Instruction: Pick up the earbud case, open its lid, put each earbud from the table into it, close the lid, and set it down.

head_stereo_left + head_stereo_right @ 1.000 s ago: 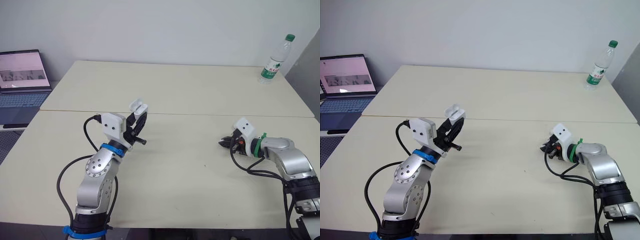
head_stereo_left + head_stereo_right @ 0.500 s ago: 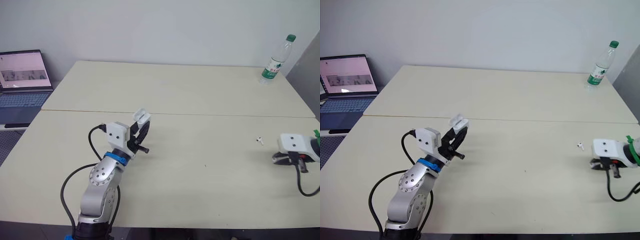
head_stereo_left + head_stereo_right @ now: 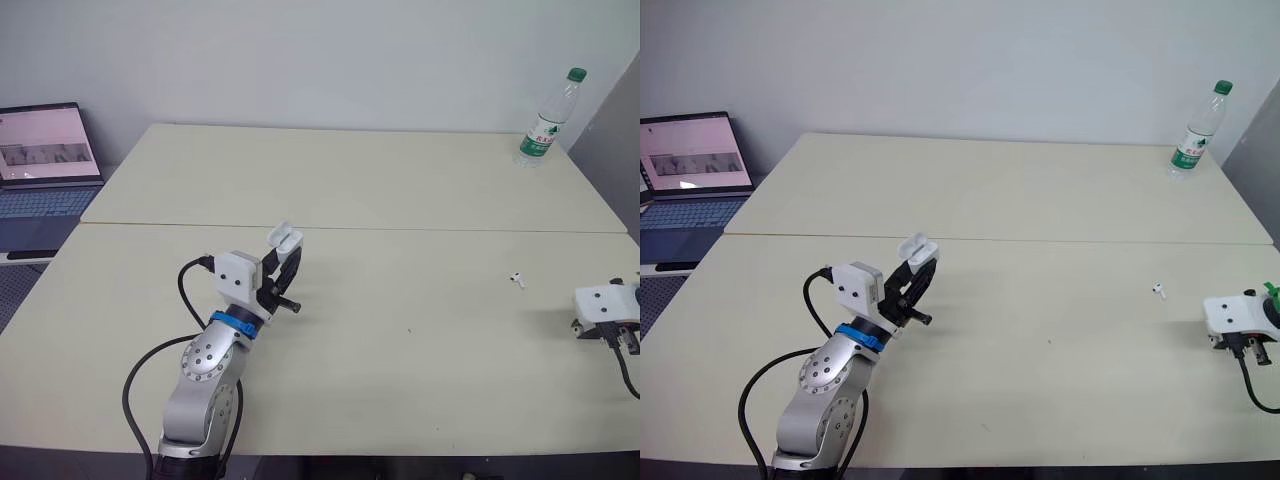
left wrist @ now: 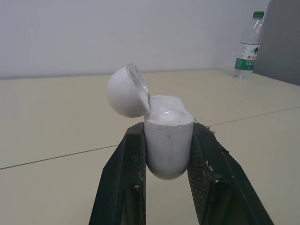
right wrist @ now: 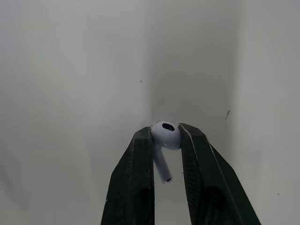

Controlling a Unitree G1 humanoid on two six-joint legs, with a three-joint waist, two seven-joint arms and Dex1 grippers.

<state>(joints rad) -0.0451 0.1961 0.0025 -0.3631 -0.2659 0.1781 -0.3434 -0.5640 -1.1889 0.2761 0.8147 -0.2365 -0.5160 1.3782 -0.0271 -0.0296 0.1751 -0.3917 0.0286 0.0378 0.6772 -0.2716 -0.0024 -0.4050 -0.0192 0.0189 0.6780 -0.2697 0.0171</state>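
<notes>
Over the near left of the table (image 3: 400, 190), my left claw (image 3: 284, 258) pinches the earbud case (image 4: 168, 140) by its body, upright, with its lid (image 4: 124, 91) swung open. At the near right edge, my right claw (image 5: 165, 136) is pressed onto one earbud (image 5: 165, 135), whose stem hangs between the fingers. A second earbud (image 3: 518, 279) lies on the table near that claw, just left and farther out. A bottle (image 3: 545, 120) stands at the far right corner, and a laptop (image 3: 45, 160) sits beyond the far left edge

left gripper (image 4: 168, 135) clamped, raised; right gripper (image 5: 166, 136) part open
</notes>
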